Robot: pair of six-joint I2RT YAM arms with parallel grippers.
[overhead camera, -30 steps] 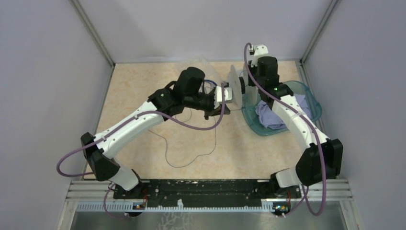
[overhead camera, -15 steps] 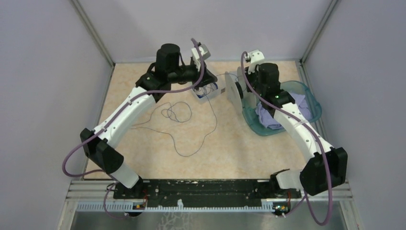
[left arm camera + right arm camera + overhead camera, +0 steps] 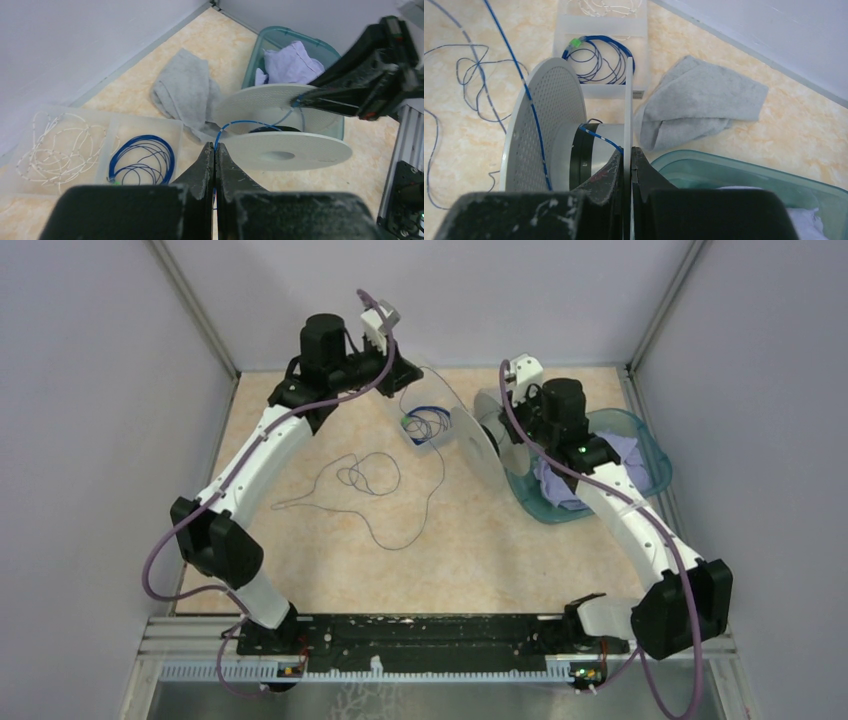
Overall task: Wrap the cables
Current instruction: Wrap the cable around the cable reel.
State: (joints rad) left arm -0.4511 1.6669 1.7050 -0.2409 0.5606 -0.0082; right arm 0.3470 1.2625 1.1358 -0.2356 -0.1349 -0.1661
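Observation:
The cable (image 3: 365, 475) is a very thin dark wire, bluish in the wrist views, lying in loose loops on the table's middle. It runs up through my left gripper (image 3: 215, 147) to the pale grey spool (image 3: 285, 150). My left gripper (image 3: 405, 372) is shut on the cable (image 3: 250, 122), held high at the back, left of the spool (image 3: 480, 435). My right gripper (image 3: 629, 150) is shut on the spool's thin flange (image 3: 628, 90). One strand of cable (image 3: 531, 100) crosses the perforated flange (image 3: 549, 115) to the hub.
A clear divided tray (image 3: 440, 440) holds a coiled bright blue wire with a green end (image 3: 599, 60) and white wire. A grey cloth (image 3: 704, 105) lies behind the spool. A teal bin (image 3: 640, 435) with lilac cloth stands at the right.
My left arm has swung from beside the spool to the back left, drawing the cable out. The right gripper has turned the spool a little. The cable loops on the table now show.

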